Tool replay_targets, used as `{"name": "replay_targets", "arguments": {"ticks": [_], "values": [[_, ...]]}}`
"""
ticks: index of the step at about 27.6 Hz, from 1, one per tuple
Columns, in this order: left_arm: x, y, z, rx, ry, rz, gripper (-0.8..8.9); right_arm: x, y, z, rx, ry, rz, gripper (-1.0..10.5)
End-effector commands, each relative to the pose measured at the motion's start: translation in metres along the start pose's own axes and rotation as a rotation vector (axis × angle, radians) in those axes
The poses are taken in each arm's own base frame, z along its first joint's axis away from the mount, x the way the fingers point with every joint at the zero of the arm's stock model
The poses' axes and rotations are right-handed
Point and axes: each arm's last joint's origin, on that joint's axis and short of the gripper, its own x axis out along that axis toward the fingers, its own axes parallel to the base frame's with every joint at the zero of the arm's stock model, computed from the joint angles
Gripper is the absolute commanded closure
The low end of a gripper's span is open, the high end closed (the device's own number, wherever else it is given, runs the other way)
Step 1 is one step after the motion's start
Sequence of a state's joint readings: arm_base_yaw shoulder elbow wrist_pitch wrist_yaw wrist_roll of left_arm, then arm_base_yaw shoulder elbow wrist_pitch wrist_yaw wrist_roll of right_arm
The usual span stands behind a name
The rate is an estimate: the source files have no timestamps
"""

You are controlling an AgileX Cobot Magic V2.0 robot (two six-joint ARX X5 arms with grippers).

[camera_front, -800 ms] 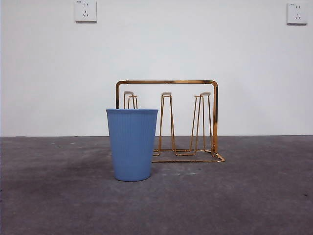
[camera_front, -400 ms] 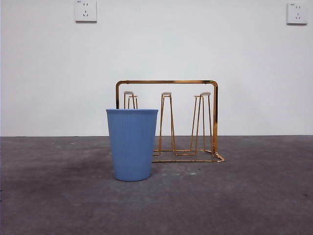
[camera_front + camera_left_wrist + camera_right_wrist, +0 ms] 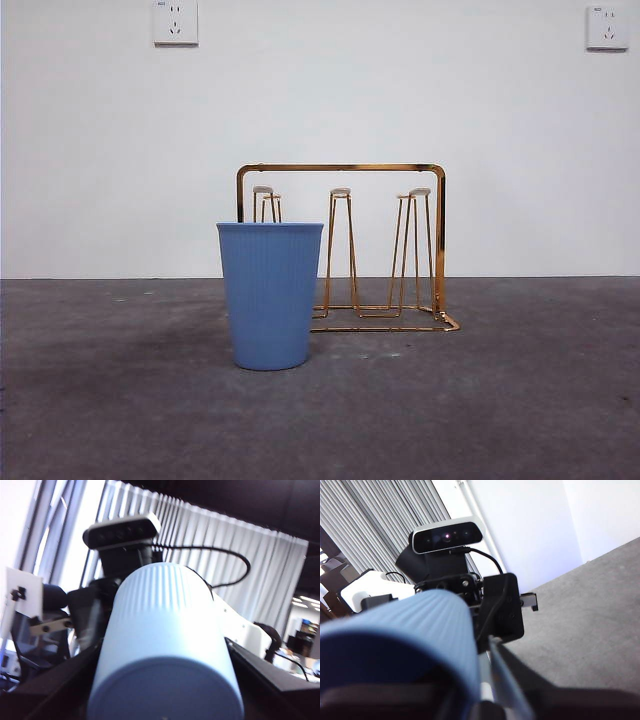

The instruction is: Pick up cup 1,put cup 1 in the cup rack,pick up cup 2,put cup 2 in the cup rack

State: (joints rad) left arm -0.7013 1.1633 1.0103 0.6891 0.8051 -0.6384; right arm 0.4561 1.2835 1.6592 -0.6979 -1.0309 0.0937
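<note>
A blue ribbed cup (image 3: 270, 295) stands upright on the grey table, just in front of the left end of the gold wire cup rack (image 3: 340, 248). The rack's pegs are bare. No arm shows in the front view. In the left wrist view my left gripper (image 3: 162, 685) is shut on a pale blue ribbed cup (image 3: 165, 625), whose base faces the camera between the two dark jaws. In the right wrist view my right gripper (image 3: 435, 690) is barely open, at the rim of that same cup (image 3: 395, 630).
Two wall sockets (image 3: 175, 22) (image 3: 607, 27) sit high on the white wall behind the table. A black camera on a mount (image 3: 447, 536) faces the right wrist; a similar camera (image 3: 122, 530) shows beyond the cup in the left wrist view, in front of curtains.
</note>
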Motion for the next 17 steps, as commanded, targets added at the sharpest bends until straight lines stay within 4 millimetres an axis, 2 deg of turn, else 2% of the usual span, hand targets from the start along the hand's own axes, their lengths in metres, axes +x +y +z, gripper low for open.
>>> {"name": "replay_targets", "arguments": {"ticks": [1, 8, 17], "values": [[0.001, -0.001, 0.000, 0.005, 0.006, -0.017, 8.22, 0.000, -0.002, -0.002, 0.034, 0.012, -0.007, 6.8], [-0.002, 0.002, 0.001, 0.009, 0.004, 0.000, 8.22, -0.016, 0.000, -0.002, 0.036, -0.012, -0.058, 6.6], [-0.014, 0.012, 0.008, 0.026, -0.010, 0.067, 8.22, -0.051, 0.025, -0.011, 0.008, -0.021, -0.156, 6.6]]}}
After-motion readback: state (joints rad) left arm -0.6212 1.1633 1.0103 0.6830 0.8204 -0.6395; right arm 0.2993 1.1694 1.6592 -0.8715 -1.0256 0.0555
